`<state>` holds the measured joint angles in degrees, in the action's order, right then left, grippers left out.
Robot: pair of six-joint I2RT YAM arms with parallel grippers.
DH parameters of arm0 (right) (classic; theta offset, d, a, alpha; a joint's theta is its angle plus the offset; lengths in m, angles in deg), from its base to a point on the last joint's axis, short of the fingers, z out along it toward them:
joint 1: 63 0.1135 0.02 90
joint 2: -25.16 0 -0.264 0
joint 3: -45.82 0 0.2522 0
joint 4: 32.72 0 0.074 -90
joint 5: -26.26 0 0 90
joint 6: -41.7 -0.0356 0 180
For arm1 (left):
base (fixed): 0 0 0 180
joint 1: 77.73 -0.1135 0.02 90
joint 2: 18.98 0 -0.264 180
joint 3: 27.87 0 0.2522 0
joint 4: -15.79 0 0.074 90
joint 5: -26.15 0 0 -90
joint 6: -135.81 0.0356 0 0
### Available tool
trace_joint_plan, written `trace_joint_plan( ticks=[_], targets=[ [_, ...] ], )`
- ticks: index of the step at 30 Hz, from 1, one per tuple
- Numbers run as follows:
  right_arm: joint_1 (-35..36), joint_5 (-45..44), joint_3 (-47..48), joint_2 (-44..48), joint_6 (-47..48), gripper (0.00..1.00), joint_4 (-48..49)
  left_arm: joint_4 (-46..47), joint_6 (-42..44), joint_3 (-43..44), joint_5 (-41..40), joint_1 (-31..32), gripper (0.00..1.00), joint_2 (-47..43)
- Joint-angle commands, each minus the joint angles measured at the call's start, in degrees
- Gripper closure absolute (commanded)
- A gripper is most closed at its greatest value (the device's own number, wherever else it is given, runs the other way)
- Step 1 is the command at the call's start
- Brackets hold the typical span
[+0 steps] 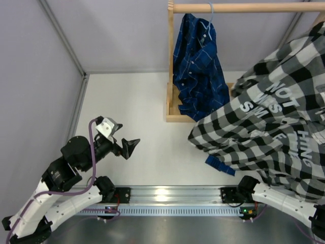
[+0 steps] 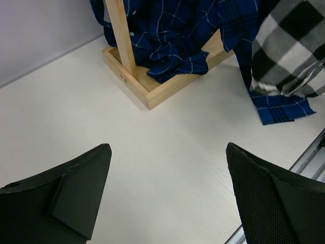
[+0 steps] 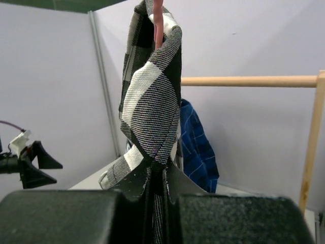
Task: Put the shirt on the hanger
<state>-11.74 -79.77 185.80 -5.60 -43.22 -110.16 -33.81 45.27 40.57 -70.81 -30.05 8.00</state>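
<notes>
Top external view: my left claw [image 1: 130, 148] is hovering over the near-left part of the desk [image 1: 137, 107], fingers spread and holding nothing. The shirt [image 1: 274, 117] is hanging raised at the right side, its lower folds trailing toward the desk. My right claw is out of the frame, past the right edge, and is not showing here. A blue shirt [image 1: 198, 71] is hanging from the wooden rail [image 1: 244, 7] at the far centre.

Left wrist view: my left claw [image 2: 167, 152] is standing wide open over bare desk. The checked shirt [image 2: 289, 51] is lying to its right and farther off, well apart.

Right wrist view: my right claw [image 3: 162, 175] is pressing together on a fold of the shirt [image 3: 150, 101], which is rising straight up from the jaws, long axis vertical. The pink hanger [image 3: 158, 23] is showing only as a short stem at the top of that fold; how much of it is sitting inside the cloth I cannot tell.

Assessment: the right arm is carrying the garment, and the left is the free one. Any assisting move is calling for the left claw to travel rightward across the desk.
</notes>
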Motion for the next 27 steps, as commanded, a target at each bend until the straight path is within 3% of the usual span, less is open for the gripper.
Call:
trace_joint_plan(
  ticks=[1, 8, 17, 20, 27],
  targets=[
    [1.21, -5.41, 2.81, 0.44, 1.59, 1.00, 6.11, 0.68, -0.61, -0.27, -0.34, -0.13, 0.02, -0.79],
    [1.29, -12.61, 0.89, 1.23, 2.92, 1.00, 5.85, 1.03, -1.31, -0.89, 0.45, -0.13, 0.02, -1.05],
    [3.31, -24.90, -18.00, -3.33, 1.78, 1.00, 6.10, 2.70, -2.36, -1.59, 2.04, -0.13, 0.02, 0.00],
    [8.83, -30.01, -23.98, -2.38, 0.11, 1.00, 10.14, 2.88, -2.72, -1.59, 2.92, -0.13, 0.02, 0.61],
    [30.36, -47.58, -36.38, 1.40, 1.59, 1.00, 25.41, 4.72, -4.47, -2.29, 2.92, -0.13, 0.02, 1.49]
  ],
)
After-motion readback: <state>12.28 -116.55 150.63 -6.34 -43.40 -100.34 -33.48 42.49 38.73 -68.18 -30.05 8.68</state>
